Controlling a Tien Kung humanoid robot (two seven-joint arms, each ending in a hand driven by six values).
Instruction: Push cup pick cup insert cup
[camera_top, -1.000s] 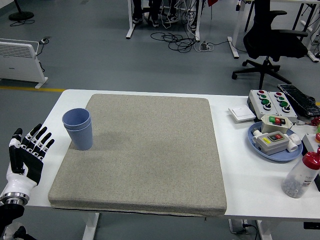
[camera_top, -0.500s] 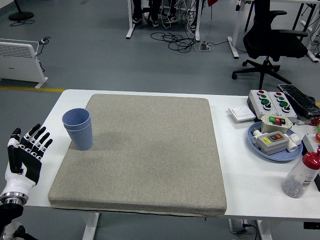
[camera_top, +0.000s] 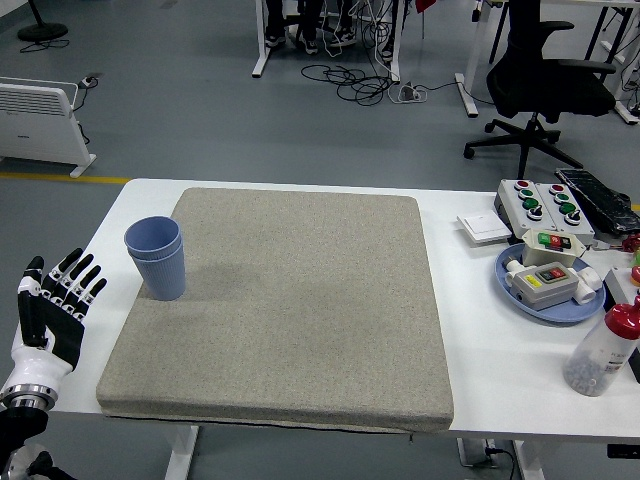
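Observation:
Two blue cups (camera_top: 156, 256) stand nested, one inside the other, upright at the left edge of the grey mat (camera_top: 290, 310). My left hand (camera_top: 52, 308) hovers at the table's left edge, below and left of the cups, its fingers spread and empty, well apart from them. My right arm is out of view.
At the right stand a blue plate (camera_top: 516, 290) bearing button boxes, a white button box (camera_top: 543, 202), a white pad (camera_top: 484, 229) and a clear bottle with a red cap (camera_top: 603, 350). A black office chair (camera_top: 545, 80) and cables lie beyond the table.
My left hand has hardly moved; it stays at the table's left edge. The cups have not moved.

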